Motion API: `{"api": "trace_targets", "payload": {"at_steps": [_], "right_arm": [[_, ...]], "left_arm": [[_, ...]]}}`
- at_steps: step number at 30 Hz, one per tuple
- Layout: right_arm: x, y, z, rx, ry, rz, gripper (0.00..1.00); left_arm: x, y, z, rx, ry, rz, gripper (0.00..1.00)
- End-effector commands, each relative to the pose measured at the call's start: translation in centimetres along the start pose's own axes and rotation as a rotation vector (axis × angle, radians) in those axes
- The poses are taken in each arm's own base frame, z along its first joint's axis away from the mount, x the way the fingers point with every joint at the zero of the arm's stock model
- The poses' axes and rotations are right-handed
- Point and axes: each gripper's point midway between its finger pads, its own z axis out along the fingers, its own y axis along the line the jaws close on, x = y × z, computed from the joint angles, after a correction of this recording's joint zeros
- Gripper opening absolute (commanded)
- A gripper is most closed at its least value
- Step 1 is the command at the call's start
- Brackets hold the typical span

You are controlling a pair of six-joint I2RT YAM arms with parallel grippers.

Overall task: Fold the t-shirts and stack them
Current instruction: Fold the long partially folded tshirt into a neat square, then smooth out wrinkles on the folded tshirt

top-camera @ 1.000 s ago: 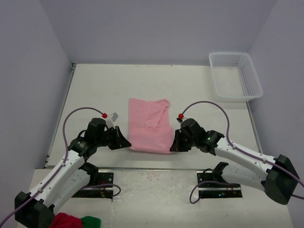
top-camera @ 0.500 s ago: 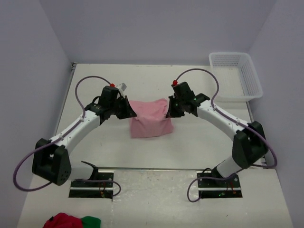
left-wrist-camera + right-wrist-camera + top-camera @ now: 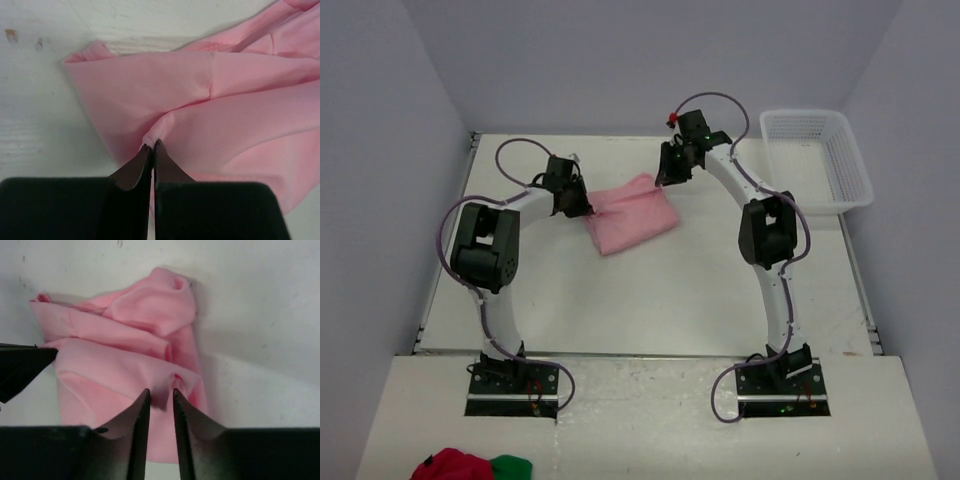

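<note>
Pinching: left gripper (image 3: 152,146) pressed together on pink t-shirt (image 3: 632,212), at its left edge.
Spread slightly: right gripper (image 3: 159,390), tips at shirt's far right corner.
Lying: folded, far centre of table (image 3: 670,290), long axis left to right between claws.

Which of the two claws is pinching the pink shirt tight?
The left gripper: its jaws are pressed together on a fold of the shirt. The right gripper has a gap between its jaws, so it is not clamped shut.
</note>
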Motion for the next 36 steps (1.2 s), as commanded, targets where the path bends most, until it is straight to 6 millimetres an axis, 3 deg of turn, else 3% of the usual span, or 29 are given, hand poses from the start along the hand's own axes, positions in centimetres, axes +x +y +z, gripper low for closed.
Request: {"api": "trace_targets", "payload": {"at_steps": [1, 2, 3, 4, 5, 6, 8, 9, 11, 12, 14, 16, 18, 19, 20, 27, 28, 29, 32, 36], "right_arm": [[-3.4, -1.5, -1.3, -0.052, -0.014, -0.044, 0.3], [-4.4, -2.0, -1.4, -0.048, -0.031, -0.035, 0.43], [-4.7, -2.3, -1.7, -0.046, -0.04, -0.032, 0.48], [-5.2, -3.0, -2.1, -0.038, -0.059, -0.033, 0.5], [-4.6, -3.5, -1.6, -0.029, -0.057, -0.035, 0.51], [-5.1, -3.0, -3.2, -0.035, -0.089, -0.051, 0.56], [-4.1, -3.1, -3.5, -0.03, -0.076, -0.057, 0.57], [-4.4, -2.6, -4.8, -0.035, -0.096, -0.068, 0.57], [-3.1, -2.5, -4.9, -0.043, -0.073, -0.06, 0.57], [-3.1, -1.5, -6.0, -0.063, -0.088, -0.056, 0.55], [-2.1, -0.5, -6.2, -0.114, -0.075, -0.064, 0.53], [-1.8, 0.7, -6.8, -0.134, -0.088, -0.079, 0.52], [-1.4, 1.9, -6.9, -0.168, -0.064, -0.083, 0.47], [-1.2, 2.1, -6.5, -0.183, -0.042, -0.078, 0.2], [-0.9, 2.8, -6.4, -0.219, -0.025, -0.078, 0.03], [1.3, 5.6, -3.4, -0.351, 0.109, -0.019, 0.0], [1.3, 5.8, -3.1, -0.359, 0.109, -0.018, 0.0], [1.6, 5.6, -2.2, -0.364, 0.124, -0.009, 0.0], [2.2, 6.2, -1.0, -0.426, 0.174, 0.015, 0.0], [2.6, 6.2, 0.5, -0.457, 0.215, 0.048, 0.0]], "left_arm": [[-6.1, 0.2, 0.3, -0.015, -0.186, 0.079, 0.0], [-7.5, 0.2, 0.0, -0.018, -0.223, 0.109, 0.0], [-8.0, 0.6, -0.1, -0.036, -0.231, 0.104, 0.03], [-9.4, 0.1, -1.3, -0.021, -0.283, 0.098, 0.06], [-9.0, 0.4, -1.6, -0.012, -0.296, 0.087, 0.11], [-10.3, -0.8, -2.3, 0.044, -0.354, 0.102, 0.14], [-11.1, -1.7, -3.0, 0.071, -0.361, 0.108, 0.14], [-10.8, -2.0, -3.0, 0.08, -0.339, 0.109, 0.12], [-10.6, -2.2, -3.0, 0.089, -0.33, 0.106, 0.1], [-10.2, -2.4, -2.8, 0.105, -0.313, 0.104, 0.05], [-9.0, -2.6, -2.5, 0.125, -0.279, 0.089, 0.0], [-7.9, -2.7, -2.2, 0.132, -0.263, 0.089, 0.0], [-7.1, -2.9, -1.8, 0.133, -0.247, 0.095, 0.0], [-6.8, -2.9, -1.7, 0.132, -0.24, 0.096, 0.0], [-6.6, -2.9, -1.6, 0.131, -0.236, 0.094, 0.0], [-5.9, -2.9, -1.5, 0.135, -0.216, 0.086, 0.0], [-5.7, -2.8, -1.5, 0.128, -0.212, 0.08, 0.02], [-5.8, -2.4, -1.6, 0.11, -0.222, 0.075, 0.29], [-5.9, -2.2, -2.5, 0.089, -0.257, 0.075, 0.64], [-6.1, -2.2, -3.3, 0.087, -0.273, 0.086, 0.72]]}}
